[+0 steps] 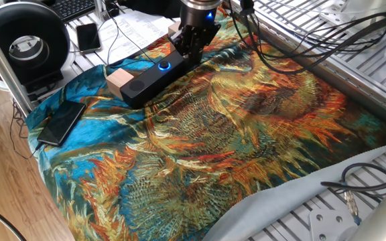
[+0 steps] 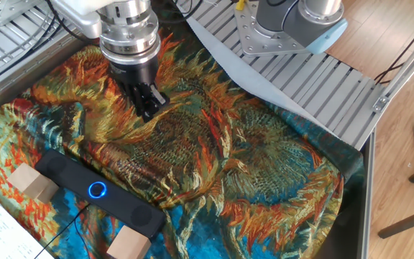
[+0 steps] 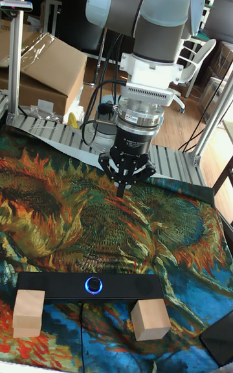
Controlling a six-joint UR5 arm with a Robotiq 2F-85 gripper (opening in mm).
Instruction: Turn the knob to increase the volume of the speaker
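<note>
Speaker [image 3: 90, 285] lying lengthwise on the sunflower-print cloth [image 2: 264, 165], propped between two tan wooden blocks: one [image 3: 29, 312] at the left end in the tall view, the other [image 3: 150, 319] at the right, probably to keep the bar from sliding or rolling while the dial is twisted. Knob [image 3: 94, 284] set in the middle of the speaker's top face, ringed with blue light, facing upward and so open to a grasp from above. Also plain in the other views [image 1: 163, 66] [image 2: 97, 190], nothing touching it.

Gripper [image 3: 124, 185] hanging above the cloth, pointing straight down, fingers drawn close together into a narrow tip with nothing between them. Well apart from the knob in the other fixed view [image 2: 146, 108], on the arm's side of the speaker; seeming right beside the speaker in one fixed view [image 1: 191, 45] only because of the low angle. Vertical pose suits a wrist-turning twist once over the dial.

Approach stage, by the look of it: no contact yet, volume turn not begun. Next need, likely: travel over the knob, spread wide enough to straddle it, descend, close, then rotate. Main risk: a fingertip landing on the speaker's top instead of around the small dial.

Smartphone [image 1: 61, 122] lying on the cloth's edge, clear of the work; cable [image 1: 122, 35] running off from the speaker's middle.
</note>
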